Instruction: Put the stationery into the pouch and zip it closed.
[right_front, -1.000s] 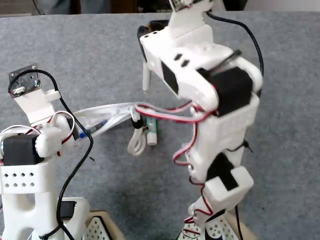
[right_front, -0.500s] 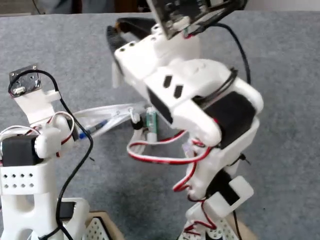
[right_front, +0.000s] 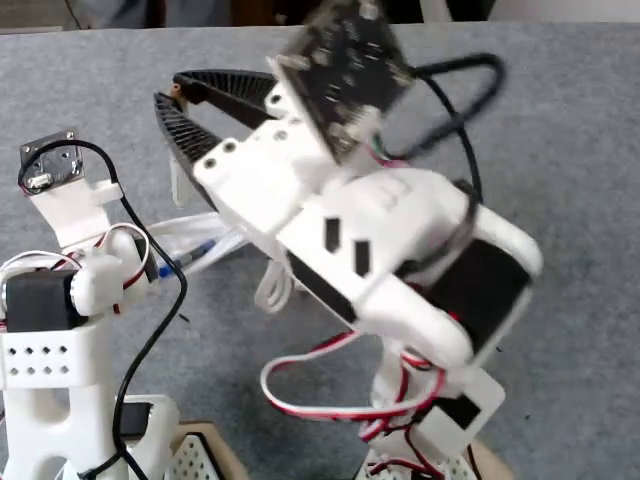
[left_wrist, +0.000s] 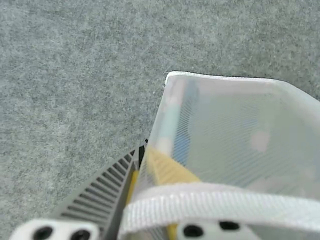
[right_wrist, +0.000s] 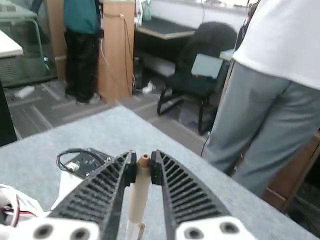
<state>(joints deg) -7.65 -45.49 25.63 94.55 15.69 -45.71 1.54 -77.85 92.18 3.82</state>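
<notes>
Pen (right_wrist: 137, 195) aloft; pouch (left_wrist: 235, 130) held by its edge.
The right gripper (right_wrist: 143, 161) has its jaws pinched on the pen near its top, above the worktop (right_front: 560, 150): light, stiff, probably slick, may swivel. The left gripper (left_wrist: 147, 156) clamps the limp mesh pouch.

The pouch (left_wrist: 240, 135) is see-through white with thin stripes, the table (left_wrist: 75, 75) grey, the right gripper (right_wrist: 142, 172) black with ribs, the pen (right_wrist: 136, 197) tan.

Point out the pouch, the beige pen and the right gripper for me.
pouch (left_wrist: 225, 125): left wrist view, on its clear mesh side.
beige pen (right_wrist: 138, 190): right wrist view, on its barrel below the brown tip.
right gripper (right_wrist: 143, 162): right wrist view, midway between its fingertips.
</notes>
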